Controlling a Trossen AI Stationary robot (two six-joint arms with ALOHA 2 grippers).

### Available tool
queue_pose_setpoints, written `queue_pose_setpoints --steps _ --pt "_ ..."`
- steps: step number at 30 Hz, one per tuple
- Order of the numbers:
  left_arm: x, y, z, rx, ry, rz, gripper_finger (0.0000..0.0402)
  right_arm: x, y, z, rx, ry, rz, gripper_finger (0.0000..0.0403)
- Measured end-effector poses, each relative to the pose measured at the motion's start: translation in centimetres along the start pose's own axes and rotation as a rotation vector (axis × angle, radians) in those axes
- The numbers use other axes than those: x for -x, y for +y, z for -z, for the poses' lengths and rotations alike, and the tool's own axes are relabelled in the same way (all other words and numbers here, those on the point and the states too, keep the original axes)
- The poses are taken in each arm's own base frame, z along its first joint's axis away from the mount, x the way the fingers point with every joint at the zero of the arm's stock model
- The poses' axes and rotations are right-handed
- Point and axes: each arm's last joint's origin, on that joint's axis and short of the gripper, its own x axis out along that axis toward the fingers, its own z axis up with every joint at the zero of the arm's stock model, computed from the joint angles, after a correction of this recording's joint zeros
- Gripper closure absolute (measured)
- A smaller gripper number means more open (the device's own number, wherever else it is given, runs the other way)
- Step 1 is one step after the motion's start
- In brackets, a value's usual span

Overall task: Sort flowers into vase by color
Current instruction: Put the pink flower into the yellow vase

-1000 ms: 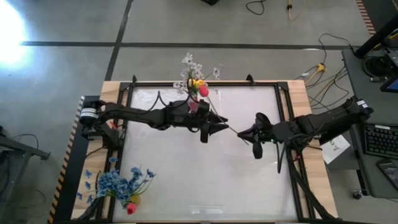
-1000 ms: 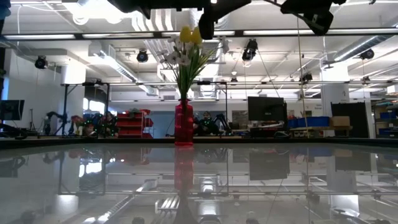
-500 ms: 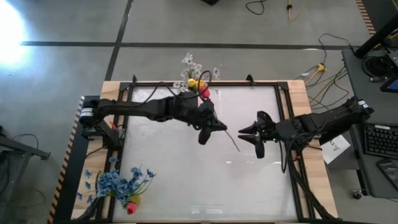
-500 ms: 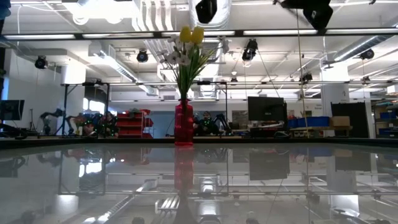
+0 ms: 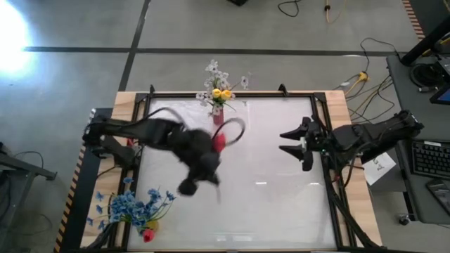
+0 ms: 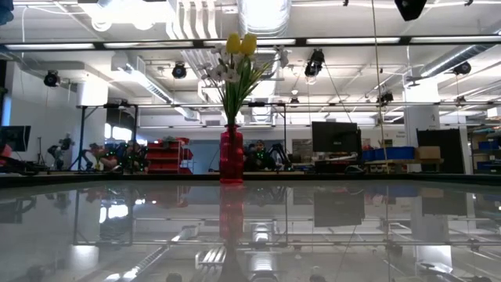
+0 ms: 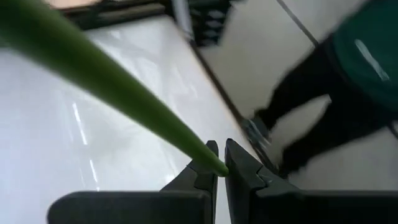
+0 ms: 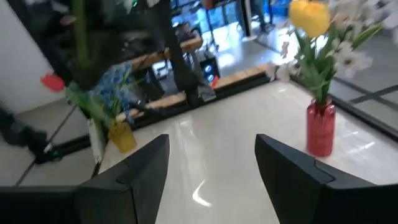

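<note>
1. Flowers stand in two groups: yellow buds and white sprays in the red vase (image 5: pixel 217 115) at the surface's far edge, and a blue cluster (image 5: pixel 133 209) with a pink-red bud beside the near-left corner.
2. One pink-red flower (image 5: pixel 219 141) is carried by the left pincer (image 7: pixel 220 163), closed on its green stem (image 7: pixel 106 87) above the left-centre of the white surface (image 5: pixel 274 197).
3. The right pincer (image 5: pixel 292 140) hangs open over the right-centre, well apart from the vase.
4. Centre and near-right stretches of the surface lie bare.
</note>
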Motion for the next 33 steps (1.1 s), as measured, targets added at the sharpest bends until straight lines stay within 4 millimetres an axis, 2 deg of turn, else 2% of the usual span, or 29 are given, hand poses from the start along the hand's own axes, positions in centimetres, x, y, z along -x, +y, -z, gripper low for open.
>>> queue_pose_setpoints --steps 3,6,11,15,18,23,28,33 --pt "0.9 -3.3 1.4 -0.08 0.045 0.044 0.0401 -0.7 0.2 -0.3 -0.005 -0.056 0.064 0.0172" --pt "2.1 -5.9 3.9 -0.14 0.092 0.055 0.0401 -1.4 0.3 -0.4 -0.003 -0.111 0.156 0.0172" --pt "4.3 -9.3 8.1 -0.189 0.115 0.059 0.0402 -2.6 0.6 -0.6 -0.047 -0.197 0.253 0.0172" --pt "7.0 -11.5 10.3 -0.177 0.083 0.095 0.0402 -3.7 1.1 -0.7 -0.082 -0.248 0.279 0.0172" --pt "9.7 -12.5 10.7 -0.173 0.019 0.102 0.0402 -4.3 1.2 -0.6 -0.091 -0.268 0.31 0.0172" --pt "13.9 -13.4 10.0 -0.173 -0.103 0.193 0.0401 -4.9 1.3 -0.3 -0.126 -0.283 0.356 0.0172" --pt "15.9 -14.7 10.3 -0.158 -0.018 0.305 0.0401 -5.3 1.4 0.0 -0.175 -0.283 0.357 0.0172" --pt "17.5 -15.8 11.0 -0.172 0.025 0.268 0.0401 -5.8 1.5 0.4 -0.219 -0.279 0.356 0.0172"
